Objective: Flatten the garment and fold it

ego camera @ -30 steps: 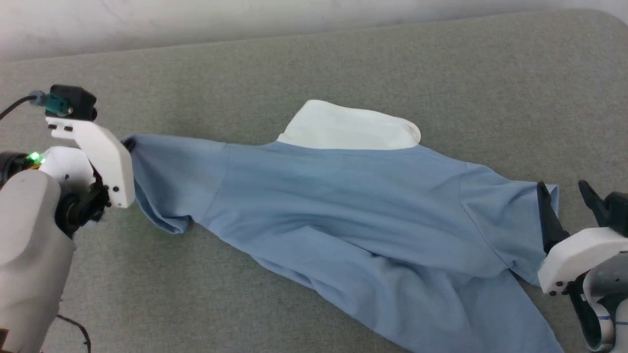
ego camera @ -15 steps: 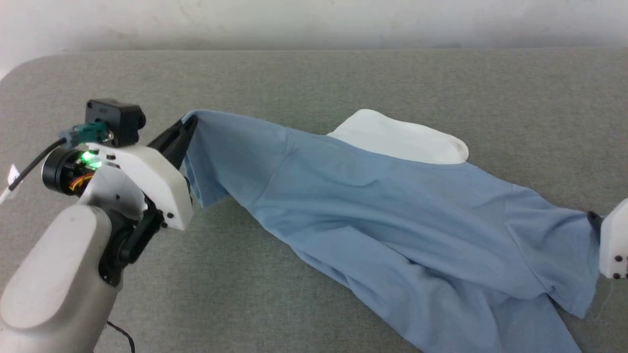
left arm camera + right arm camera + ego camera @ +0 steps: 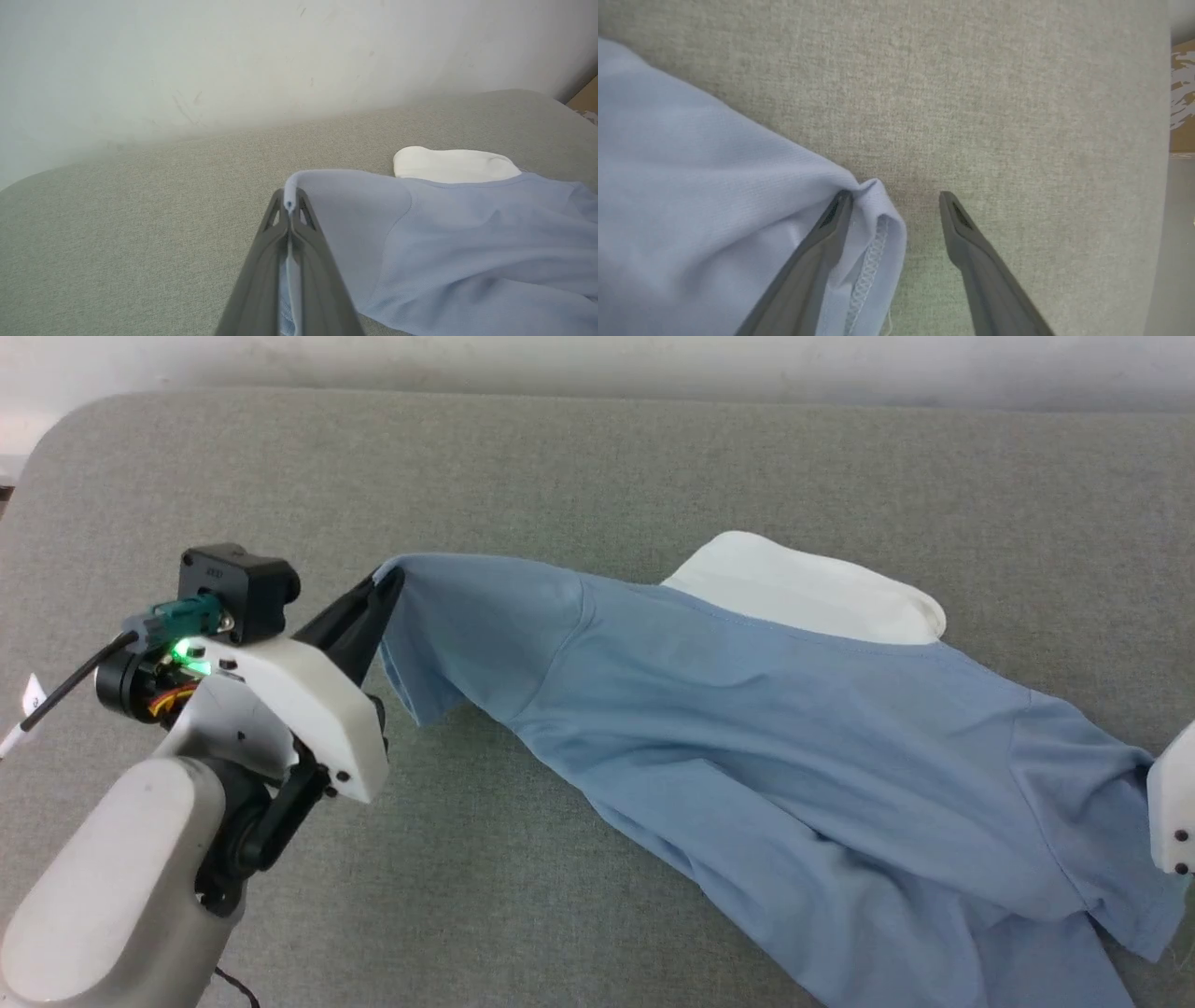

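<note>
I'm pinching the shirt [image 3: 747,728] by its nine-o'clock sleeve in the left fingers [image 3: 275,233] to stretch it flat, while the right fingers [image 3: 966,238] gape around the three-o'clock hem.

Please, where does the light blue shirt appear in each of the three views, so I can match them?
Head view: shirt runs from centre-left to the lower right; left gripper pinches one sleeve.
Left wrist view: shirt in the right half, sleeve edge clamped at centre.
Right wrist view: shirt at left, hem between the fingers of the open right gripper.
Shared landmark: the grey padded surface under it.
</note>
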You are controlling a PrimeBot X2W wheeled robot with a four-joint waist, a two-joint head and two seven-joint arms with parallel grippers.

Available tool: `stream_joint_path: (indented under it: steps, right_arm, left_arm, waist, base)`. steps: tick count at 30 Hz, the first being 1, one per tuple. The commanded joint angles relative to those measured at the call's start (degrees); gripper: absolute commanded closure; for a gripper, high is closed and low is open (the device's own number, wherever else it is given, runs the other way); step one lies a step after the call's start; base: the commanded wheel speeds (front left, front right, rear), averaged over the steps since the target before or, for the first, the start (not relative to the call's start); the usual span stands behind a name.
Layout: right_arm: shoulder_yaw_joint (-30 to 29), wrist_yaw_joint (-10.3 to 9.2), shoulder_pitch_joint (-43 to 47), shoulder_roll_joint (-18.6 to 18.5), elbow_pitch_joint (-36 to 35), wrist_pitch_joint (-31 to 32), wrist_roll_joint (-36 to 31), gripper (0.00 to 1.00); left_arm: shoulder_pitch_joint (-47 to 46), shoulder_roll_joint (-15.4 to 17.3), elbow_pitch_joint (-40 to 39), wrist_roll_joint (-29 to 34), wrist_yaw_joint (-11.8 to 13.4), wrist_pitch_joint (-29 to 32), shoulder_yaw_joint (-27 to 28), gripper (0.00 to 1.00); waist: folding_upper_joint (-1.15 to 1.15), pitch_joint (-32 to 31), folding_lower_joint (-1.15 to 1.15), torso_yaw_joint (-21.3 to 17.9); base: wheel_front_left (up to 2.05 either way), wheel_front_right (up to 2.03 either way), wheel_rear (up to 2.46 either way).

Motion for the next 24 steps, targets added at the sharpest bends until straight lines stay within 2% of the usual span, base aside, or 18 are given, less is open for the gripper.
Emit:
stream_joint_path:
  steps: [1,2,3,4,7,13,18,24]
  right_arm:
    - [1.7,-0.03,0.5,0.8,2.0,-0.1,0.5,0.0]
    - [2.6,-0.03,0.6,0.7,2.6,-0.4,1.0,0.09]
    - [3.5,-0.03,0.6,0.6,3.3,-0.6,1.4,0.69]
    - [4.4,-0.03,0.7,0.4,3.9,-0.9,1.8,1.0]
    - [6.2,-0.03,0.6,-0.7,5.1,-3.4,2.5,1.0]
    - [5.4,-0.03,-1.8,-2.9,4.5,-13.1,1.2,1.0]
    - [6.3,-0.03,-4.4,-5.1,-0.2,-19.1,1.2,1.0]
    - [7.1,-0.03,-7.3,-8.0,-7.8,-22.7,2.4,1.0]
  left_arm:
    - [0.7,0.2,-0.3,0.4,0.3,0.0,0.0,1.0]
    - [0.7,0.2,-0.3,0.4,0.3,0.0,0.1,1.0]
    - [0.7,0.2,-0.3,0.3,0.4,-0.1,0.1,1.0]
    - [0.7,0.1,-0.2,0.2,0.5,-0.1,0.1,1.0]
    - [1.0,-0.1,0.3,0.2,0.8,-0.6,0.2,1.0]
    - [2.2,-0.1,1.2,0.5,2.1,-4.2,2.0,1.0]
    - [3.5,0.7,0.9,0.5,3.7,-7.8,5.1,1.0]
    - [4.6,2.4,-1.9,1.1,6.0,-11.4,9.0,1.0]
  waist:
    - [0.0,0.3,0.0,0.1]
    - [0.0,0.4,0.0,0.1]
    - [0.0,0.4,0.0,0.1]
    - [0.0,0.4,0.0,0.1]
    - [0.0,-0.3,0.0,-0.1]
    - [0.0,-4.1,0.0,-0.9]
    - [0.0,-8.4,0.0,-2.1]
    - [0.0,-12.5,0.0,-3.6]
  base:
    - [0.0,0.0,0.0]
    - [0.0,0.0,0.0]
    - [0.0,0.0,0.0]
    - [0.0,0.0,0.0]
    - [0.0,0.0,0.0]
    - [0.0,0.0,0.0]
    - [0.0,0.0,0.0]
    - [0.0,0.0,0.0]
